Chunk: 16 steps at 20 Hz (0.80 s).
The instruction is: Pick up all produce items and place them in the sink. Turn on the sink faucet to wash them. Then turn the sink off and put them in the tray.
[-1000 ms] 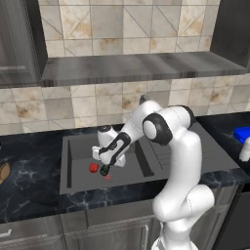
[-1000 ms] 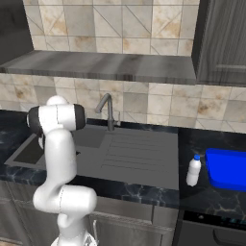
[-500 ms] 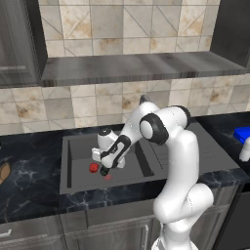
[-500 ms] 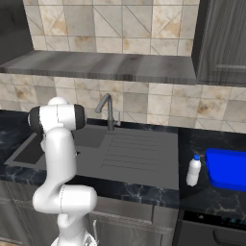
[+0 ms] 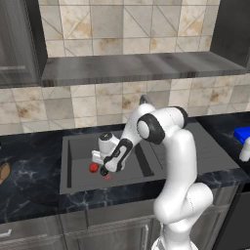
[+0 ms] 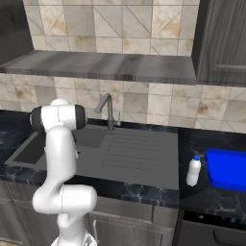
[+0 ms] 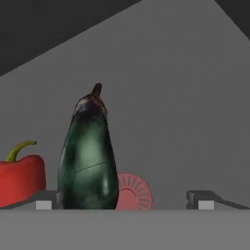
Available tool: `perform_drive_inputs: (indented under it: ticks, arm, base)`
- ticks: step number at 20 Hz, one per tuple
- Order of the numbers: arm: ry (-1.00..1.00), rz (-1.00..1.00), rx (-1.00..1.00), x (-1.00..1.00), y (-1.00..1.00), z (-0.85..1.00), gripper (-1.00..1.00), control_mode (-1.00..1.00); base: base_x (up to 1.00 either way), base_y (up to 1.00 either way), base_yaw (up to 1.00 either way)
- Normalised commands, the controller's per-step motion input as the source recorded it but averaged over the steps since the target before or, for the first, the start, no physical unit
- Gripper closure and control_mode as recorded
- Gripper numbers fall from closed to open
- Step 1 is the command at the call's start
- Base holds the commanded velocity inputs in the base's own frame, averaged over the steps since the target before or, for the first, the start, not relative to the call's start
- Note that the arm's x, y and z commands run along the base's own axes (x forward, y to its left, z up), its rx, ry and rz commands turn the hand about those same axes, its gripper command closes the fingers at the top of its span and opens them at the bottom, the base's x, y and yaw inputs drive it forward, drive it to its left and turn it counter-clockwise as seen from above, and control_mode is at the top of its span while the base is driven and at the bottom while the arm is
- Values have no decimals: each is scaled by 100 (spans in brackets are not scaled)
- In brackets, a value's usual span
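In the hand view a dark green-black oval piece (image 7: 89,156) stands on the sink floor (image 7: 185,97), just inside the left fingertip (image 7: 46,200). A bright red piece with a green stem (image 7: 19,178) lies left of it, outside the fingers. The red drain mark (image 7: 134,193) shows behind the dark piece. My gripper (image 7: 126,202) is open, its fingers wide apart. In the left base view the gripper (image 5: 105,168) is low in the sink basin (image 5: 78,151), with the red piece (image 5: 93,168) beside it. The faucet (image 6: 108,108) rises behind the sink. The blue tray (image 6: 226,168) sits far right.
A small white bottle (image 6: 193,170) stands on the dark counter just left of the tray. The ribbed drainboard (image 6: 134,151) lies right of the basin. A tan-brown oblong item (image 5: 4,172) rests on the counter at the far left. A shelf hangs on the tiled wall.
The hand has dipped slightly lower into the basin; the two pieces have not moved.
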Motion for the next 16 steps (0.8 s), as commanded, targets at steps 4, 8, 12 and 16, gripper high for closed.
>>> perform_drive_inputs:
  ticks: [4,8,12,16]
  arm:
    - [0,3,1,19,0,-13,-100,-100]
    - [0,2,0,22,1,-7,-100,-100]
    - [0,2,0,21,5,-12,-100,-100]
    - [0,2,0,17,8,-19,-100,-100]
  base:
    - [0,0,0]
    - [0,0,0]
    - [0,0,0]
    - [0,0,0]
